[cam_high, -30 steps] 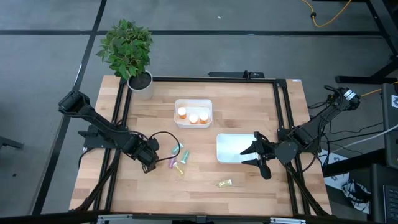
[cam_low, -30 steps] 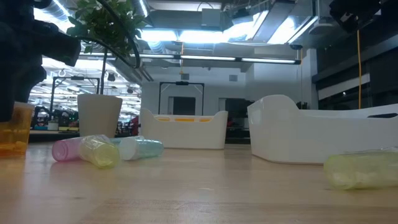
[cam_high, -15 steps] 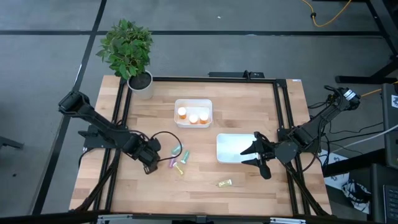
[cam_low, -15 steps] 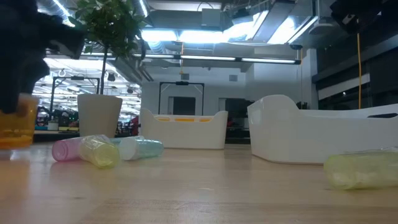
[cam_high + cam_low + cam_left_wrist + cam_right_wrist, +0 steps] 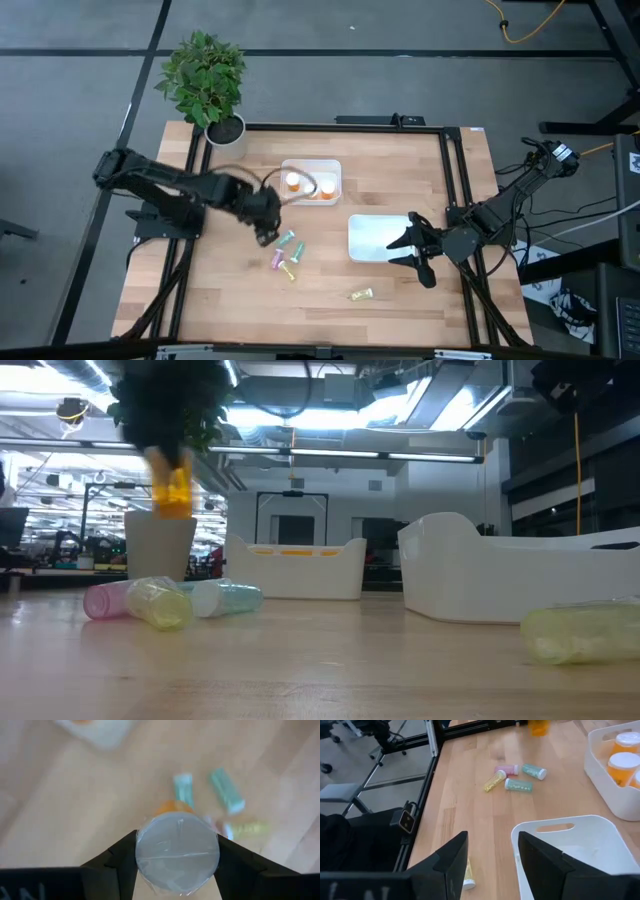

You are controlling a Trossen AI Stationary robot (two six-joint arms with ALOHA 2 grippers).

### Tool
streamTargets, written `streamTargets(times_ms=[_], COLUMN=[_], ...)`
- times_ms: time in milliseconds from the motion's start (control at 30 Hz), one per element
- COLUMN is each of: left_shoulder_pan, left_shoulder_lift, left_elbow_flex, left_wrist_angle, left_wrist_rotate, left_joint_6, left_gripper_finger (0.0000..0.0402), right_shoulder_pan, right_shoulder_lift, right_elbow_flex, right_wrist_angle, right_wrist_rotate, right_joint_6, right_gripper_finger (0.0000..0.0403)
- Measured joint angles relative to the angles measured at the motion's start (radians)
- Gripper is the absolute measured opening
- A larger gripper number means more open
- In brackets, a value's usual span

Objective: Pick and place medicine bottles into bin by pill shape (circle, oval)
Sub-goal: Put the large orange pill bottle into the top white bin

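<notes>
Your left gripper (image 5: 177, 857) is clamped on an orange bottle (image 5: 177, 854): in the left wrist view its two dark fingers (image 5: 120, 857) press either side of the round white cap, which faces the camera, so the bottle's long axis runs straight out from the wrist toward the table. Only a sliver of the orange body shows past the cap. In the low view the bottle (image 5: 172, 488) hangs upright, well above the table surface, in front of the plant pot (image 5: 160, 545). From above, the left gripper (image 5: 264, 212) sits just beside the smaller white bin (image 5: 311, 182), over the cluster of pastel bottles.

That cluster (image 5: 286, 254) lies on the wooden table (image 5: 330, 290): a teal one, a green one, a pink one and a yellow one, all on their sides, close together with their axes pointing different ways. Another yellow-green bottle (image 5: 361, 294) lies alone on its side near the table's front edge.

The smaller bin already holds three orange white-capped bottles (image 5: 310, 187), standing cap up.

Your right gripper (image 5: 408, 247) rests over the edge of the larger white bin (image 5: 372, 240), its fingers (image 5: 451, 857) parted and holding nothing.
</notes>
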Motion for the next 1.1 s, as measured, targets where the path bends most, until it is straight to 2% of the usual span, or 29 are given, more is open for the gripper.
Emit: streamTargets(times_ms=[167,333,633,833,1100], left_shoulder_pan=[0.151,0.261,0.406,0.450,0.478], left_shoulder_lift=[0.051,0.186,0.444,0.550,0.605], left_elbow_flex=[0.113,0.283,0.554,0.595,0.596], left_wrist_angle=[0.010,0.012,-0.007,-0.032,-0.031], left_wrist_rotate=[0.002,0.016,0.034,0.033,0.018], left_joint_6=[0.172,0.321,0.419,0.450,0.450], left_gripper_finger=[0.0198,0.0198,0.0198,0.0198,0.0198], right_shoulder_pan=[0.000,0.000,0.000,0.000,0.000], right_shoulder_lift=[0.000,0.000,0.000,0.000,0.000], right_elbow_flex=[0.000,0.000,0.000,0.000,0.000], right_wrist_angle=[0.000,-0.006,-0.071,-0.071,-0.072], right_wrist_rotate=[-0.039,-0.039,-0.036,-0.036,-0.036], right_joint_6=[-0.044,-0.052,-0.048,-0.048,-0.048], right_gripper_finger=[0.0176,0.0176,0.0176,0.0176,0.0176])
